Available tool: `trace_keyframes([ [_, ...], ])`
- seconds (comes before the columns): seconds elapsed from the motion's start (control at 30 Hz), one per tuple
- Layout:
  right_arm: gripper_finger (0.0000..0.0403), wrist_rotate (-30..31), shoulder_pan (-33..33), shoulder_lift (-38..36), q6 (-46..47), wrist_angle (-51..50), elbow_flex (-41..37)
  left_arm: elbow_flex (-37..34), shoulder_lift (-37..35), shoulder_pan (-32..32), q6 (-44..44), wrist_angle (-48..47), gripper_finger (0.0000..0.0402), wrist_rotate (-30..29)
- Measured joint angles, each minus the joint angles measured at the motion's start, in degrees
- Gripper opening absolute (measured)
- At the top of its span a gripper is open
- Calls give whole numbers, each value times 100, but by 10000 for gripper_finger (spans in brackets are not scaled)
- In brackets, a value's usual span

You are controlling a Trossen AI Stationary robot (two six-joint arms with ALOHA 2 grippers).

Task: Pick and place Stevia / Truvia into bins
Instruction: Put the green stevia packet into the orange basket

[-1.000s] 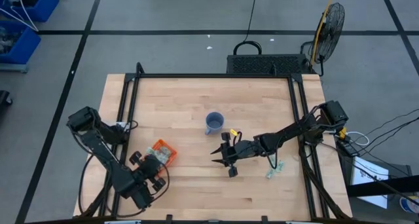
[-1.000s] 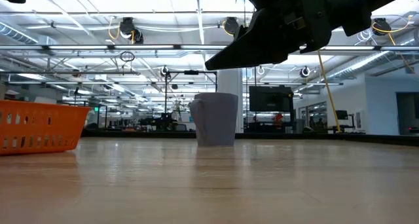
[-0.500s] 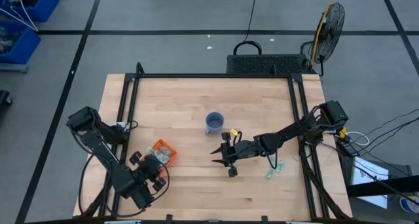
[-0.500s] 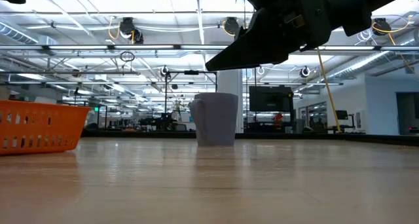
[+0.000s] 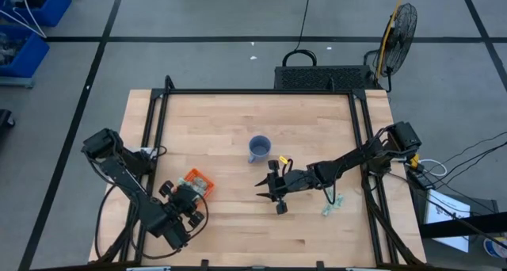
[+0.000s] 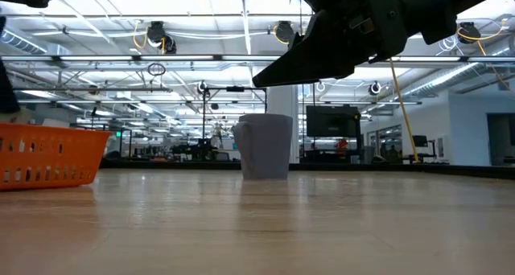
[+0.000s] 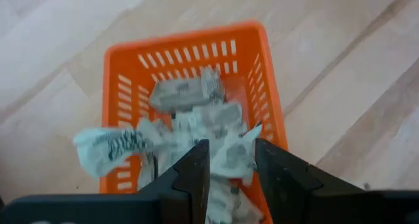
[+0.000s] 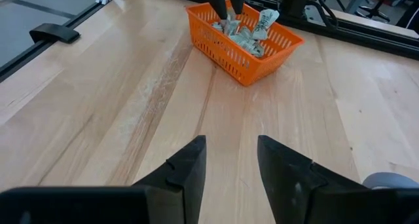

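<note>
- Overhead, high view: the orange bin (image 5: 198, 182) sits on the near-left part of the wooden table (image 5: 238, 128), with the left gripper (image 5: 187, 200) directly at its near side. The right gripper (image 5: 272, 189) hovers near the table's middle, just nearer than the blue-grey mug (image 5: 259, 148). A few packets (image 5: 332, 204) lie loose toward the near-right edge.
- Low view: the bin (image 6: 48, 154) stands at the far left and the mug (image 6: 265, 145) stands upright in the centre. The right gripper (image 6: 282, 72) hangs above the mug, clear of the tabletop.
- Left wrist view: the left gripper (image 7: 232, 160) hangs over the bin (image 7: 258, 93), its fingers (image 7: 195, 173) slightly parted around a crumpled packet (image 7: 229, 152) atop the heap of packets (image 7: 190, 119); whether they actually pinch it cannot be told.
- Right wrist view: the right gripper (image 8: 230, 160) has its fingers (image 8: 190, 165) spread and empty above bare wood. Farther off, the bin (image 8: 245, 35) holds the packets (image 8: 245, 34), with the other arm's fingers reaching into it.
</note>
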Motion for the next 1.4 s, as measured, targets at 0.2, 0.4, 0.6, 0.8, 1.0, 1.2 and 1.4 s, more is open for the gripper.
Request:
trace_keyframes([
  [0.2, 132, 0, 0, 0, 0, 0, 0, 0, 0, 205, 2, -275, 129, -571],
  [0.4, 132, 0, 0, 0, 0, 0, 0, 0, 0, 559, 270, -350, 129, -841],
  [0.6, 132, 0, 0, 0, 1, 0, 0, 0, 0, 870, 486, -300, 129, -936],
  [0.8, 132, -12, 1, 0, 2, -2, 0, 0, 0, 1101, 587, -286, 129, -1038],
  [1.0, 132, -15, 115, -230, 94, -609, 33, 0, 0, 1241, 607, -167, 129, -1198],
  [1.2, 132, 268, 329, -820, 687, -2002, 199, 0, 0, 1401, 1601, 839, 129, -1598],
  [1.4, 132, 276, 706, -1351, 1817, -4222, 199, 0, 0, 1700, 3483, 2588, 129, -1742],
])
